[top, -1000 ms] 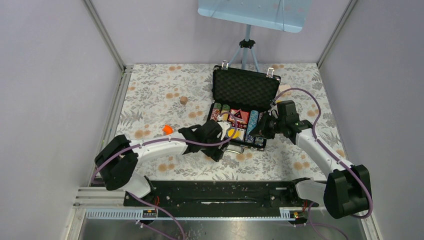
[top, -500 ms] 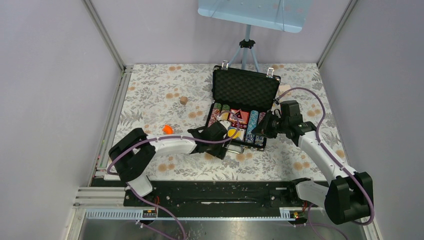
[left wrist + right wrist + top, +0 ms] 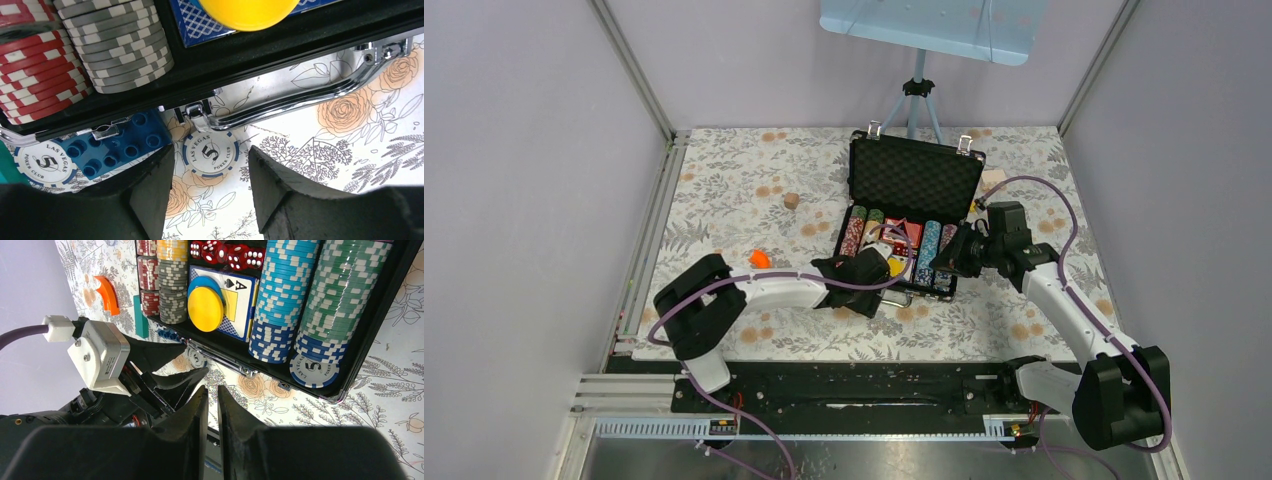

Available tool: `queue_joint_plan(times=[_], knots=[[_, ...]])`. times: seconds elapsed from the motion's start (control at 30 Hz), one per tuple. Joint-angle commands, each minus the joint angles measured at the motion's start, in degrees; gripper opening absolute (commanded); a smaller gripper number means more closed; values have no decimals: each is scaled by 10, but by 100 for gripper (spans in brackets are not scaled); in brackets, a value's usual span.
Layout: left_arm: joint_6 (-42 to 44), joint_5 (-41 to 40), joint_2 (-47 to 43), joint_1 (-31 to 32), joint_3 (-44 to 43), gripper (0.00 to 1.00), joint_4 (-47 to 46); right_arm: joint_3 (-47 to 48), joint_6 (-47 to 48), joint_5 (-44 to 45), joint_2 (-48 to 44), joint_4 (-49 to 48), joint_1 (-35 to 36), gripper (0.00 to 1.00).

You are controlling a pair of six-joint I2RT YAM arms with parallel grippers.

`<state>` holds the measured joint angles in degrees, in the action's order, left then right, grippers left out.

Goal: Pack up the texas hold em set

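The texas hold em set's black case [image 3: 914,180] lies open mid-table, its foam lid upright. Rows of chips [image 3: 280,300], red dice [image 3: 227,252] and a yellow disc [image 3: 205,308] fill the tray. My left gripper [image 3: 211,150] is open low over the cloth, just before the chrome handle [image 3: 310,95]. A white-and-blue chip [image 3: 210,156] lies flat between its tips, with a gap on each side. A second such chip [image 3: 46,162] lies further left. My right gripper [image 3: 212,388] is shut and empty, hovering off the case's front right corner [image 3: 939,262].
A blue brick [image 3: 117,145] rests against the case front beside the left finger. A teal brick [image 3: 139,315] and an orange curved piece [image 3: 759,259] lie left of the case. A small brown block [image 3: 791,200] sits further back, a tripod [image 3: 916,95] behind the lid.
My left arm has slid right along the case front and its jaws have narrowed around the loose chip. The right arm has barely shifted.
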<state>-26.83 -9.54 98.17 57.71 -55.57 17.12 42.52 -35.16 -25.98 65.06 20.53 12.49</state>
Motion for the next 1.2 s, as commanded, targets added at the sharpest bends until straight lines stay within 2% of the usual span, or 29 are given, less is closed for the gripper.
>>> queue_joint_plan(times=[0.0, 0.17, 0.37, 0.7, 1.17], knots=[[-5, -32, 28, 11, -10, 54, 15, 4, 5, 5, -11, 5, -7, 20], [-11, -39, 38, 17, -9, 44, 18, 1, 9, 3, -13, 5, -9, 19], [-12, -34, 38, 21, -10, 37, 24, -2, 13, -1, -13, 5, -13, 20], [-14, -51, -36, 24, 23, 36, 58, -7, 14, 0, -9, 5, -15, 20], [-4, -58, -83, 27, -18, 37, 85, -4, 25, -25, 12, 4, -15, 20]])
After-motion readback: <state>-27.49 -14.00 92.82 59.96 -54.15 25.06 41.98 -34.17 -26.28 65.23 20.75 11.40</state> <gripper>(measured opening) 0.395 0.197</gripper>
